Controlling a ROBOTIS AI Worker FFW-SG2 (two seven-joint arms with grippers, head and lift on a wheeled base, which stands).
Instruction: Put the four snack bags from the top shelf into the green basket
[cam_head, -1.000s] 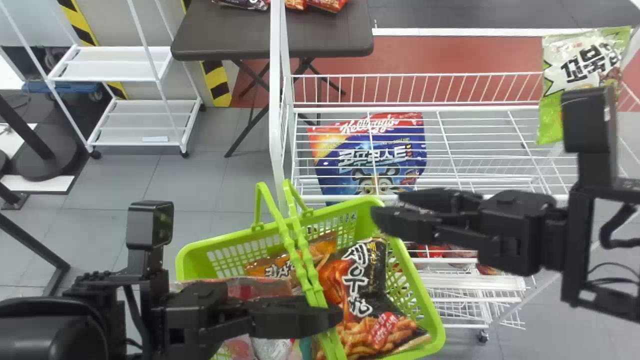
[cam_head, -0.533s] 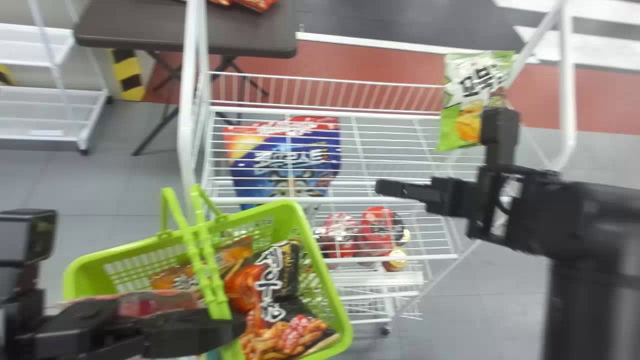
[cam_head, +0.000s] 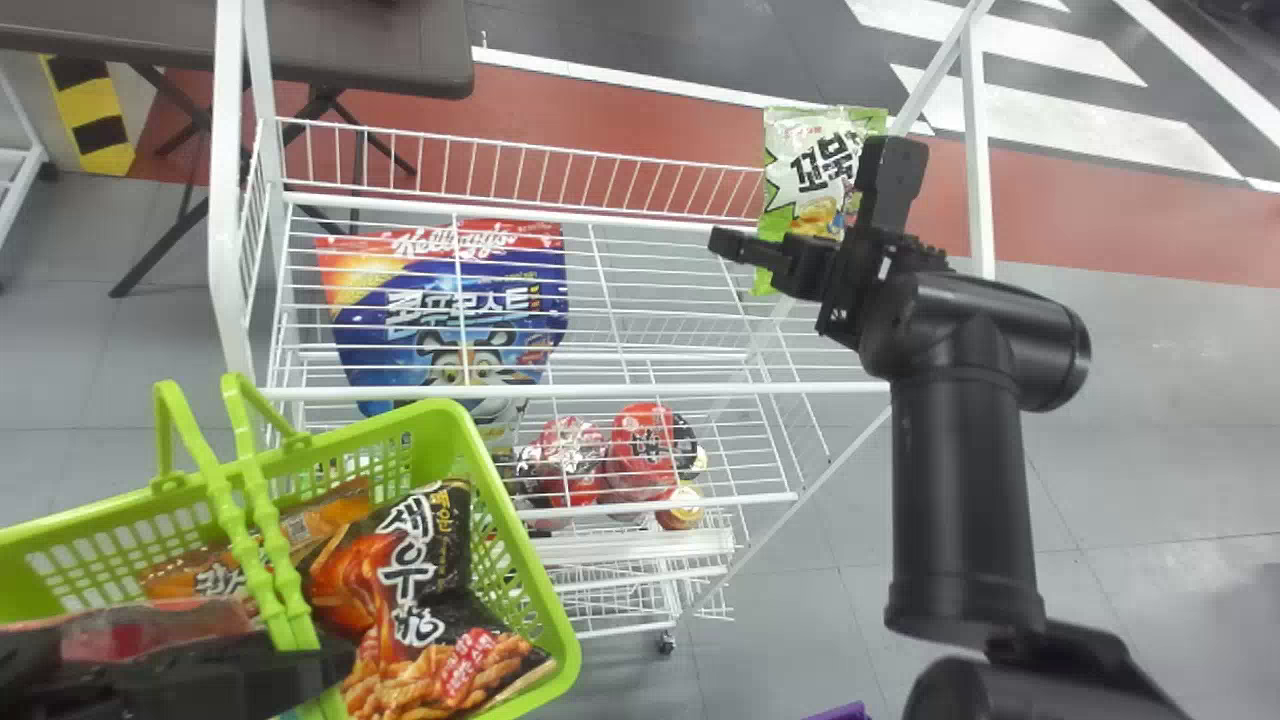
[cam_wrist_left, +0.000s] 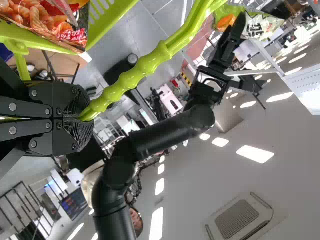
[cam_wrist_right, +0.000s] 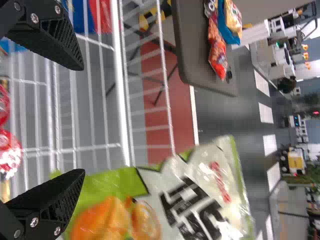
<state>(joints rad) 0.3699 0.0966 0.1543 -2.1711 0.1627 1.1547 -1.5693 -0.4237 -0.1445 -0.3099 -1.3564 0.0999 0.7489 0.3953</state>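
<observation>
In the head view my right gripper is beside the green-and-white snack bag at the right end of the top shelf. The right wrist view has that gripper open, nothing between its fingers, the bag close by one finger. At lower left, my left gripper holds the green basket by its handles; the left wrist view has it shut on the handle. Inside the basket lie a black-and-orange bag, an orange bag and a reddish pack.
A blue-and-red cereal bag shows through the shelf wires, with red round packs lower down. White posts frame the rack at both ends. A dark table stands behind it.
The head view has turned to the right. My right gripper has moved away from the basket, over to the green-and-white bag. My left gripper keeps its hold on the handle.
</observation>
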